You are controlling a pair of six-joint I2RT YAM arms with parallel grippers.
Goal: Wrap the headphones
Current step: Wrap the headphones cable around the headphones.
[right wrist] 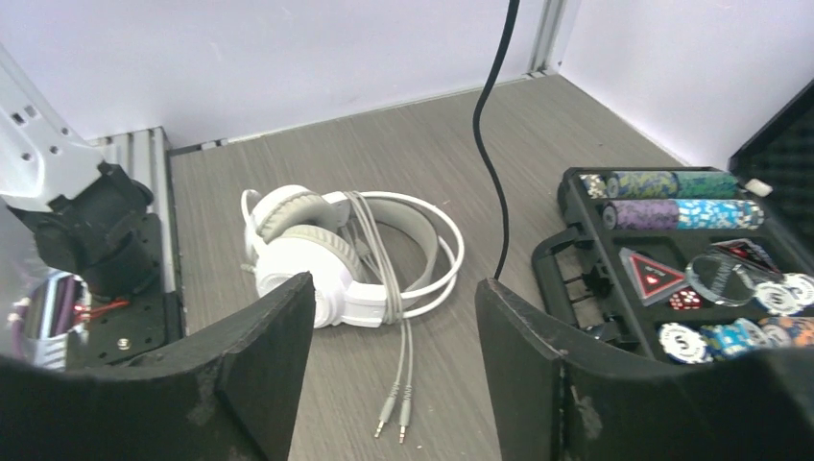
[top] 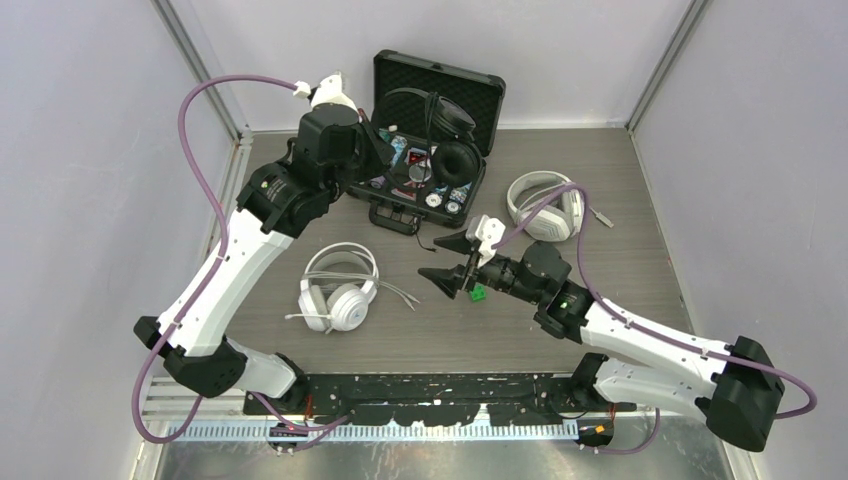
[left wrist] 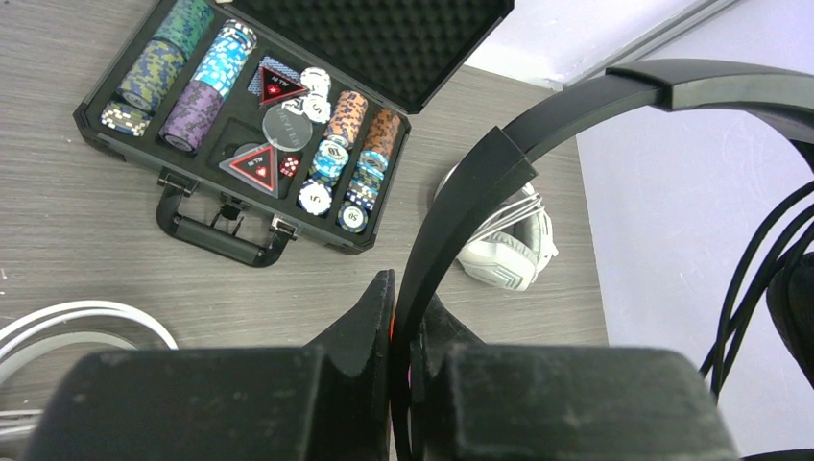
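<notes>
My left gripper [left wrist: 408, 309] is shut on the headband of the black headphones [left wrist: 576, 106], held up above the open case; from above they hang at the case [top: 455, 160] with the left gripper [top: 398, 152] beside them. Their thin black cable [right wrist: 490, 144] drops to the table. One white pair of headphones [top: 340, 290] lies at centre left, its grey cable and two plugs [right wrist: 394, 423] trailing out. A second white pair [top: 545, 205] lies at the right. My right gripper [top: 440, 262] stands open over the table, nothing between its fingers [right wrist: 274, 336].
An open black case of poker chips [top: 425, 190] stands at the back centre, lid up, handle toward me [left wrist: 216, 235]. Grey walls close in the back and both sides. A small green thing [top: 478, 293] sits under the right wrist.
</notes>
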